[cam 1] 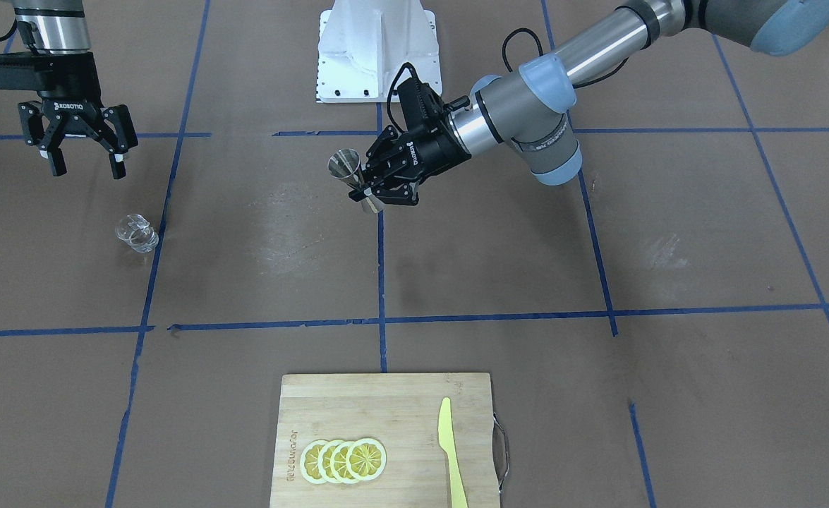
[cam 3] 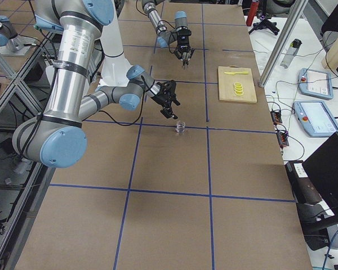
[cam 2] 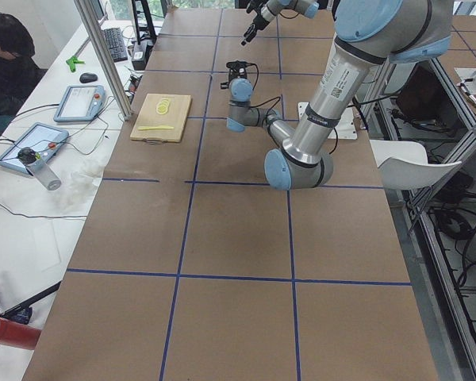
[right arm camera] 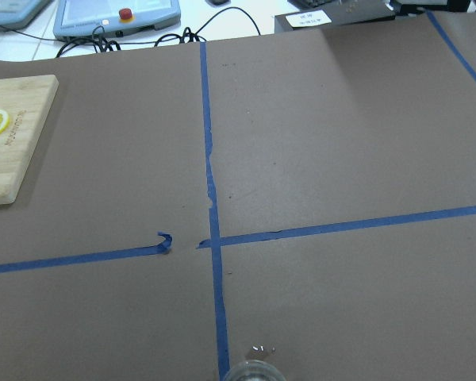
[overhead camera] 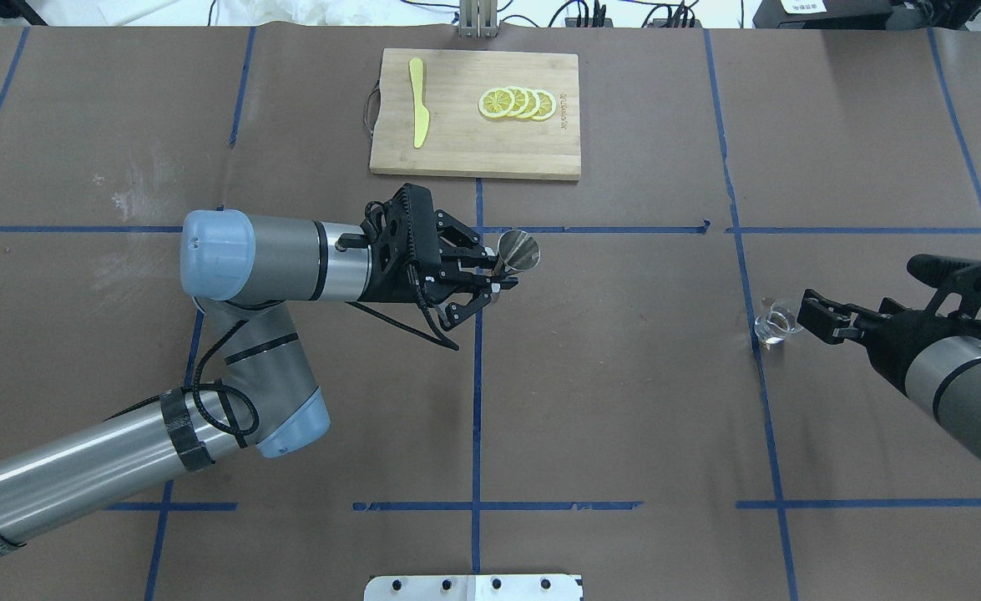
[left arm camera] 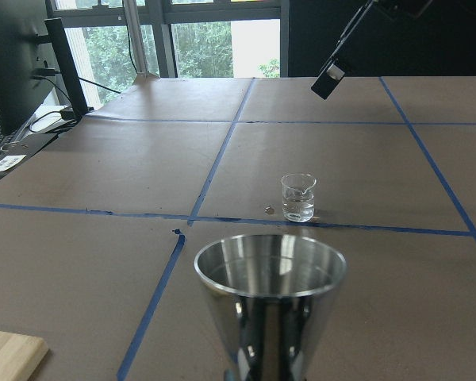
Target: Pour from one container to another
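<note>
My left gripper [cam 1: 380, 186] is shut on the waist of a steel double-cone jigger [cam 1: 348, 169], held tilted above the table's middle; the overhead view shows the jigger [overhead camera: 519, 250] at that gripper [overhead camera: 494, 277]. The left wrist view looks into the jigger's open cup [left arm camera: 270, 274], whose inside I cannot read. A small clear glass [cam 1: 137, 234] stands upright on the table far to the right side, also seen as the glass [overhead camera: 774, 326] and the glass [left arm camera: 298, 198]. My right gripper [cam 1: 87, 169] hangs open just behind and above the glass, holding nothing.
A wooden cutting board [cam 1: 386, 402] lies at the far edge with several lemon slices [cam 1: 343, 460] and a yellow knife [cam 1: 451, 451]. Blue tape lines cross the brown table. The white robot base [cam 1: 379, 53] sits at the near middle.
</note>
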Robot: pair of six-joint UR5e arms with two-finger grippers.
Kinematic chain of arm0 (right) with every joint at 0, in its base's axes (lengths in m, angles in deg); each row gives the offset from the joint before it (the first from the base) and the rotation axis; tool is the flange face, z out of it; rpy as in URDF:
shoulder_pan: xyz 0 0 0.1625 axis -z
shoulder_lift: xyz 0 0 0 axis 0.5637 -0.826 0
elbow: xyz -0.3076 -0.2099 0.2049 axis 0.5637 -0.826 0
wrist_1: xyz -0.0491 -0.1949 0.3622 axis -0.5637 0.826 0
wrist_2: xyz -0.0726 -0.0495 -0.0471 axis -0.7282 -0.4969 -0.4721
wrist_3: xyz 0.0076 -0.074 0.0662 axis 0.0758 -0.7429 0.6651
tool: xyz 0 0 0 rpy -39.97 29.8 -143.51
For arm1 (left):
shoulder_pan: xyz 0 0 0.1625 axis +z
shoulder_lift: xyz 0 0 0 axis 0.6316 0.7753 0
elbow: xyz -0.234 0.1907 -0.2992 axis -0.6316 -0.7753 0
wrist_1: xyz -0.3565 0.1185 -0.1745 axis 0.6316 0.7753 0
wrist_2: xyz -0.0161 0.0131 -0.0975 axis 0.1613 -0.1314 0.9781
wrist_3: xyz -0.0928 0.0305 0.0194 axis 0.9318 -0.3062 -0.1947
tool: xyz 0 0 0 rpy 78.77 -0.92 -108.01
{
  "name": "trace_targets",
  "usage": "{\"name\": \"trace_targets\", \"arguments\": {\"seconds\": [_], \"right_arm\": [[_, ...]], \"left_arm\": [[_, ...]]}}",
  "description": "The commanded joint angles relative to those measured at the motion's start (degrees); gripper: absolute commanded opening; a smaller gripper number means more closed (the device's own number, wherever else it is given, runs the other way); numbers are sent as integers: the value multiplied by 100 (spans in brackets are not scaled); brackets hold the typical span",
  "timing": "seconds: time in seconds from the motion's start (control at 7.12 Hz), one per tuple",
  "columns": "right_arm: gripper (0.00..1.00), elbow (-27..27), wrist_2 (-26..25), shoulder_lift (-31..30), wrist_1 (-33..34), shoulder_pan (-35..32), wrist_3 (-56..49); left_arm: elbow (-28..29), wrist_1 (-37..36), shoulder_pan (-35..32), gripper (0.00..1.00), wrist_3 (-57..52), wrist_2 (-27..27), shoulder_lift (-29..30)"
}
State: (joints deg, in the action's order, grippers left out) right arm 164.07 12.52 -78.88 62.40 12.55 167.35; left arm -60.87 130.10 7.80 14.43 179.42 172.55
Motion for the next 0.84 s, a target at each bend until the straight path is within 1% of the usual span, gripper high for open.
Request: {"name": "trace_targets", "arguments": {"seconds": [0.0, 0.28, 0.42, 0.7], "right_arm": [[100, -659, -1432, -23, -510, 740, 361], [100, -994, -2899, 29, -520, 1557, 697], [100, -1109, -3184, 82, -520, 1613, 698], [100, -1102, -3222, 169, -607, 1613, 750]], "left_arm": [[0, 5, 0, 0, 0, -3, -2], [-9, 5, 0, 0, 0, -3, -11], [-9, 5, 0, 0, 0, -3, -37], [-18, 14, 0, 0, 0, -3, -46]]}}
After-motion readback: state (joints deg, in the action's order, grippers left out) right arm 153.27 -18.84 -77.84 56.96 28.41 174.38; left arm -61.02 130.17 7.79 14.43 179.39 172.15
